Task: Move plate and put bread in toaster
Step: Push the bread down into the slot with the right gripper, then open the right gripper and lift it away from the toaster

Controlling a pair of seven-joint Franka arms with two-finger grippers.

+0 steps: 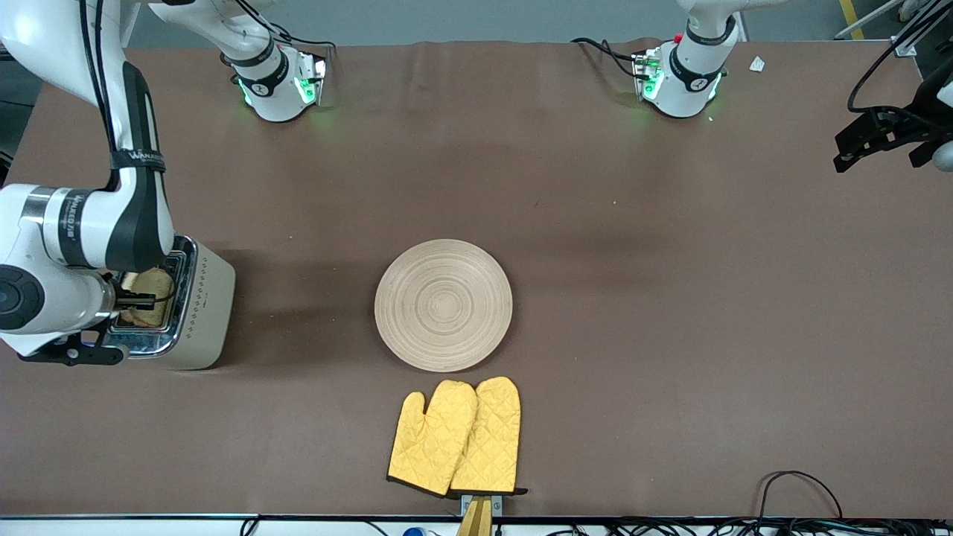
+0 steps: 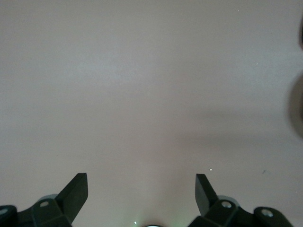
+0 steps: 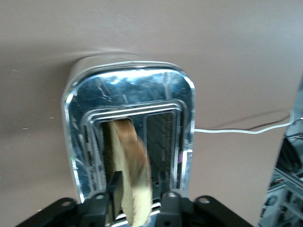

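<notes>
The brown speckled bread slice (image 3: 129, 175) stands partly inside one slot of the cream-beige, chrome-topped toaster (image 1: 197, 305), near the counter edge at the right arm's end. Its upper part still projects and leans.

Risk: the slice could catch on the slot rim or tip out if the fingers drag it on withdrawal.

The right gripper (image 3: 132, 201) sits over the toaster, fingers flanking the slice and partly parted; whether the slice is gripped cannot be told.

The left gripper (image 2: 142, 189) waits wide open and empty over bare counter.

The pale ringed wooden plate (image 1: 443, 304) lies mid-counter, with yellow quilted oven mitts (image 1: 456, 437) nearer the front edge.
</notes>
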